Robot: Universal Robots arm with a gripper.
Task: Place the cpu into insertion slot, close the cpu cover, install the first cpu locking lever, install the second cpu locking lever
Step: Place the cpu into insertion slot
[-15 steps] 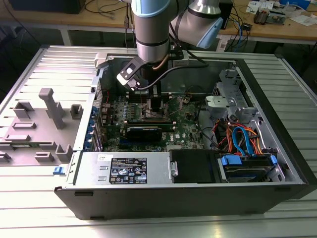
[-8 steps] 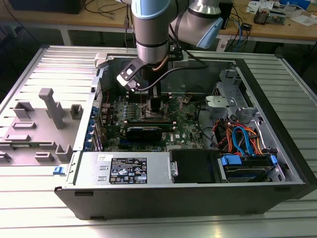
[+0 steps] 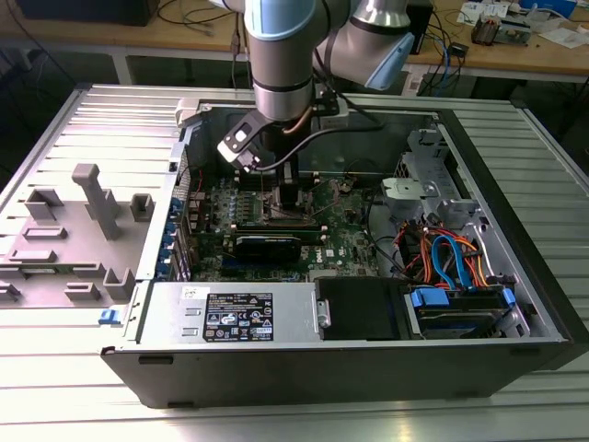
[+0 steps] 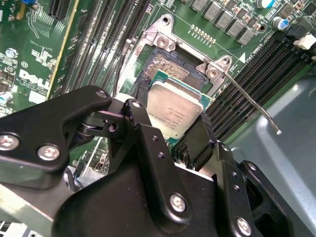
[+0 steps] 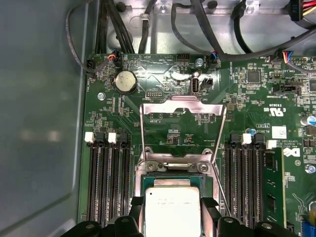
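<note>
Black angular hand clamped on flat square dull-silver cpu, over dark pin-grid insertion slot.

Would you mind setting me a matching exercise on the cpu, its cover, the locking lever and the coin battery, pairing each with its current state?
Things:
1. cpu
2. cpu cover
3. locking lever
4. coin battery

States:
A. raised open, standing up off the socket
B. seated in its round holder on the green board
C. gripped by the end effector at the socket
D. unlatched, its rod jutting away from the socket

Pairs: 1-C, 2-A, 3-D, 4-B
</note>
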